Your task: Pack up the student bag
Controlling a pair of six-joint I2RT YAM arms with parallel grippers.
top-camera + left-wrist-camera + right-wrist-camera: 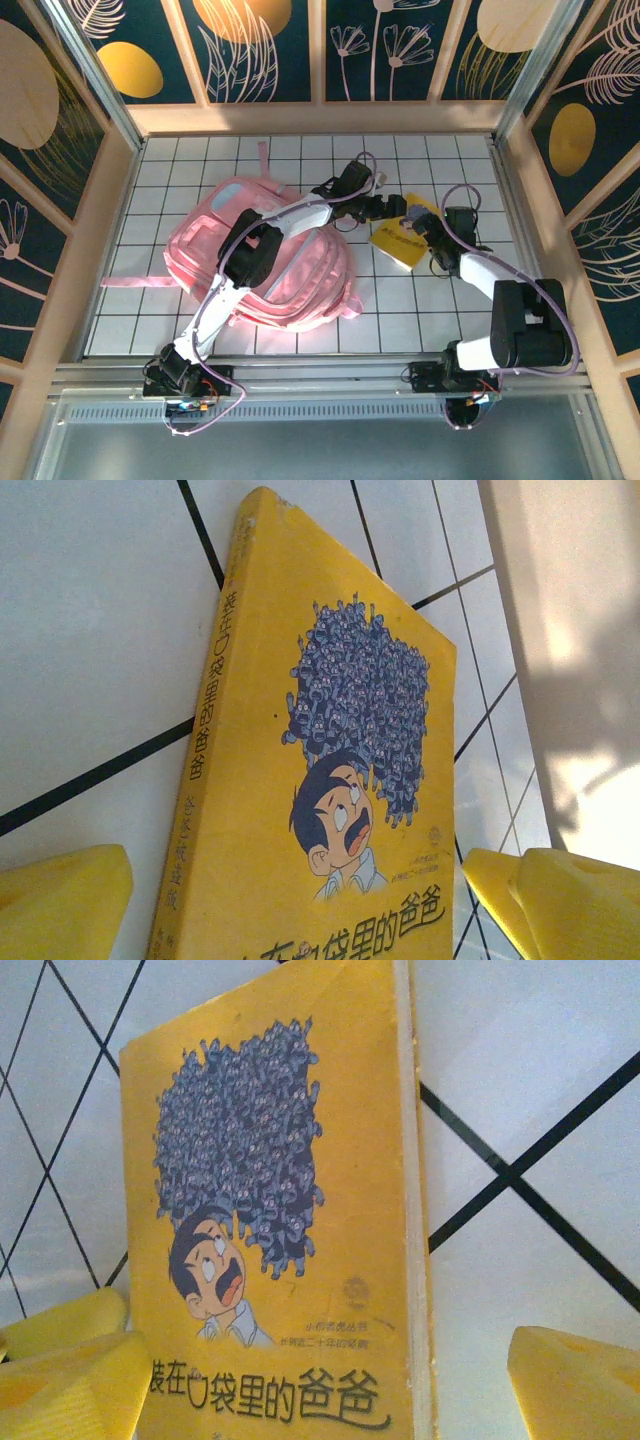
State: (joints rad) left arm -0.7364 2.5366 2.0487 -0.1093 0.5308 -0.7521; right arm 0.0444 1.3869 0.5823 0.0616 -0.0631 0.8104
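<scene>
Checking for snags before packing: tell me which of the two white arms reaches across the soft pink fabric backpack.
The left arm: it lies over the soft pink fabric backpack, while the right arm crosses only white tiled tabletop.

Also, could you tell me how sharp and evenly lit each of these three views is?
Top external: overhead light washes out the soft pink fabric backpack and the white tiled table. Left wrist: the yellow paperback book is sharp, the left gripper's yellow fingertips blurred, a soft shadow on the pale side wall. Right wrist: the book is crisp, the right gripper's fingertips out of focus.
</scene>
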